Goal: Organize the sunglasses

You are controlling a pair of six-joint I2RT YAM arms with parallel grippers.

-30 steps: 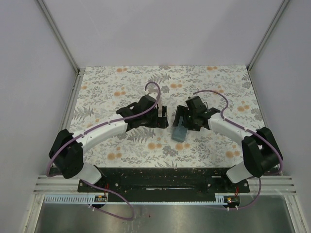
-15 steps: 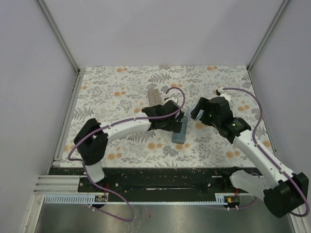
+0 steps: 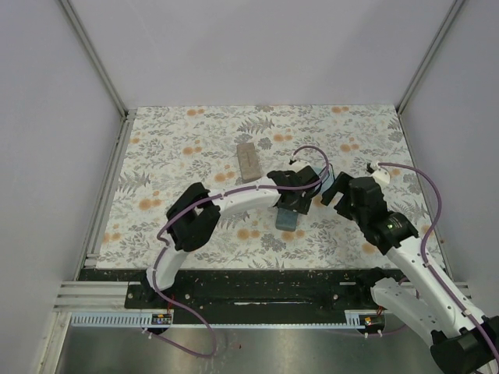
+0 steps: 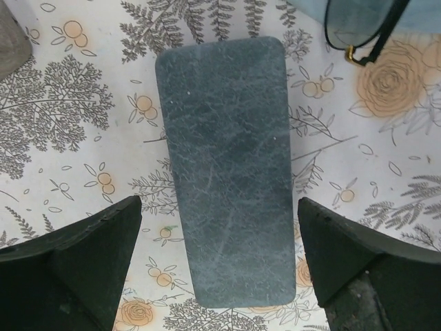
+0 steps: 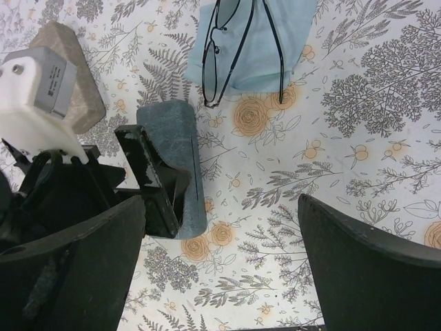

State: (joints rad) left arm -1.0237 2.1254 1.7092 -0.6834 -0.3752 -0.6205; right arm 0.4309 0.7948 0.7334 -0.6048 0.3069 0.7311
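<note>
- Sunglasses [image 5: 215,65]: top centre of the right wrist view, lying on a light blue cloth [image 5: 258,52]; one lens and a gold-coloured hinge also at the upper right corner of the left wrist view [image 4: 362,24].
- Build: thin black frame, slim black arms, see-through-looking lenses.
- Handling, as judged: light, rigid yet fragile; lenses likely slick and easily smudged; arms thin enough to bend or slip from the pads.
- Best hold, as judged: across the bridge or the frame front, not the lenses or the arm tips.
- Cloth: soft, matte, likely to shift or lift with the frame.
- Slate-blue case [image 4: 224,172]: oblong, rounded corners, scuffed leather-like grain, shut; just below and left of the cloth in the right wrist view.
- Tan case [image 3: 248,161]: similar oblong, well apart, upper centre of the top view.
- Table [image 5: 358,103]: flat, printed with grey ferns and orange flowers.
- Left gripper [image 4: 220,255]: spread wide either side of the slate-blue case, nothing held.
- Right gripper [image 5: 220,276]: fully spread, empty, over bare table below the sunglasses.
</note>
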